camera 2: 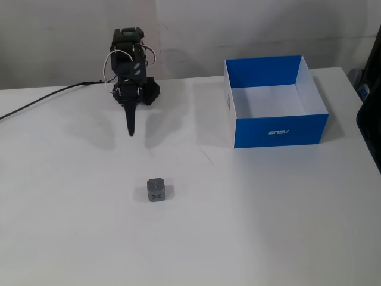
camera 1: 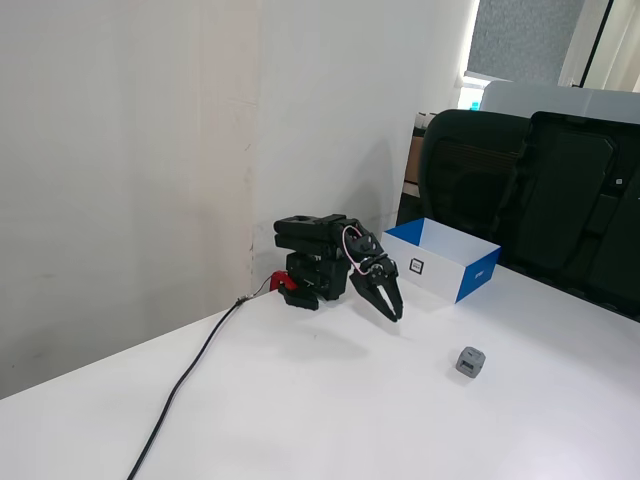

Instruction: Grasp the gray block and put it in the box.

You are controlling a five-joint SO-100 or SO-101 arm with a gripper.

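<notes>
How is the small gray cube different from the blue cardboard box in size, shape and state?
The small gray cube is far smaller than the blue cardboard box. The cube is a closed solid with rounded edges and dark marks; the box is an open tray, white inside and empty. The cube lies nearer the camera in a fixed view, the box further back and right. Both rest on the white table, untouched.

one gray block [camera 2: 157, 190]; one box [camera 2: 277, 130]; one arm [camera 2: 128, 65]; one cable [camera 1: 185, 380]; two chairs [camera 1: 470, 180].
</notes>
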